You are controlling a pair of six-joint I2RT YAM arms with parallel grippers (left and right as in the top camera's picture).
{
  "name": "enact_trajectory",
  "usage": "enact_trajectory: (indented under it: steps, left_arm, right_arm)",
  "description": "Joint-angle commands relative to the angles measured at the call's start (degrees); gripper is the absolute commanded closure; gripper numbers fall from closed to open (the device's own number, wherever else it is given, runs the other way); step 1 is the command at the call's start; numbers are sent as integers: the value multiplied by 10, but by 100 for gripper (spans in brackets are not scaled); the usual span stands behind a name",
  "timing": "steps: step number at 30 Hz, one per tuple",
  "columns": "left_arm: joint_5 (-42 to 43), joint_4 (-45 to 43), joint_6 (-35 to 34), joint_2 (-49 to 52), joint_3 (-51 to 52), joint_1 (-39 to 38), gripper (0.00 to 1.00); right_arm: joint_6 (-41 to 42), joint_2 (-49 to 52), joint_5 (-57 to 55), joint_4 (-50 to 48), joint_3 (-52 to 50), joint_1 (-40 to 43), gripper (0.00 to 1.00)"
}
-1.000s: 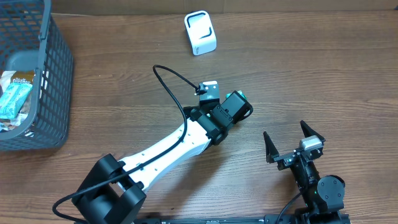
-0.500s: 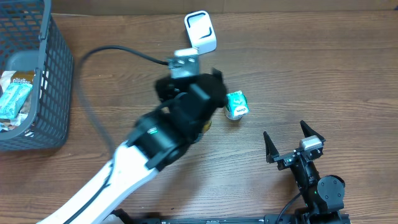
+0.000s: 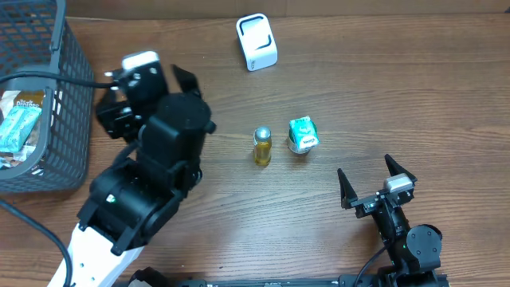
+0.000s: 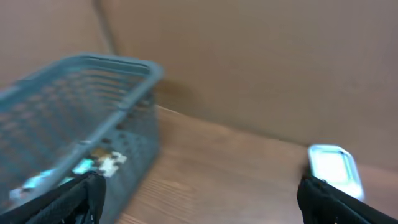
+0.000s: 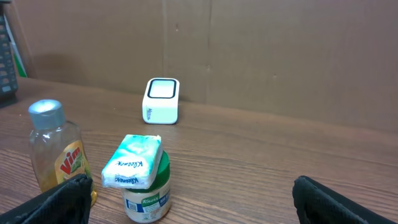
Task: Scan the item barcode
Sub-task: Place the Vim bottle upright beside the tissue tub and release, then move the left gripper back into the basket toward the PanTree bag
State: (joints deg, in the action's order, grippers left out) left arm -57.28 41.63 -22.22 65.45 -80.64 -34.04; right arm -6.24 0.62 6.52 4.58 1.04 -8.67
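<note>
The wooden table point(image 3: 398, 96) is taken up on the left by the left arm point(image 3: 151, 183), whose base is cut off at the bottom edge of the overhead view. Beside it, a grey mesh basket point(image 3: 72, 104) is cropped by the frame corner. Packets are seen inside, but in the left wrist view they are blurred beyond reading. The left gripper point(image 4: 205, 202) is spread wide and nothing is held; only its fingertips are seen, at the lower corners. The right gripper point(image 3: 363, 165) is likewise fully parted and empty, near the front edge. A white scanner point(image 3: 256, 41) is set at the far edge. The bottle point(image 3: 262, 147) and the jar point(image 5: 146, 198), topped by a tilted packet point(image 5: 132, 162), are stood just beside each other mid-table. No barcode can be made out on either.
</note>
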Motion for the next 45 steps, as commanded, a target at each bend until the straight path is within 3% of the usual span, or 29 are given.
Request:
enact_trajectory:
  steps: [1, 5, 10, 16, 18, 25, 40, 45]
  left_arm:
    - [-171, -4, 45, -10, -9, 36, 0]
    - [-202, -40, 74, -10, -9, 85, 0]
    - [-56, -189, 327, -10, -9, 161, 0]
    - [-11, -378, 519, -10, -9, 247, 0]
    - [21, -399, 547, -10, -9, 276, 0]
    - [79, -391, 514, 25, -9, 376, 0]
    - [114, -344, 460, 127, -9, 473, 0]
    - [211, -297, 402, 130, -9, 536, 0]
  right_arm:
    - [-2, -4, -7, -2, -6, -2, 0]
    - [-2, -4, -7, -2, -6, -2, 0]
    - [-2, -4, -7, -2, -6, -2, 0]
    - [-2, -4, -7, -2, -6, -2, 0]
    - [-2, -4, -7, -2, -6, -2, 0]
    - [-2, -4, -7, -2, -6, -2, 0]
    - [-2, -4, -7, -2, -6, -2, 0]
    - [-2, -4, -7, -2, -6, -2, 0]
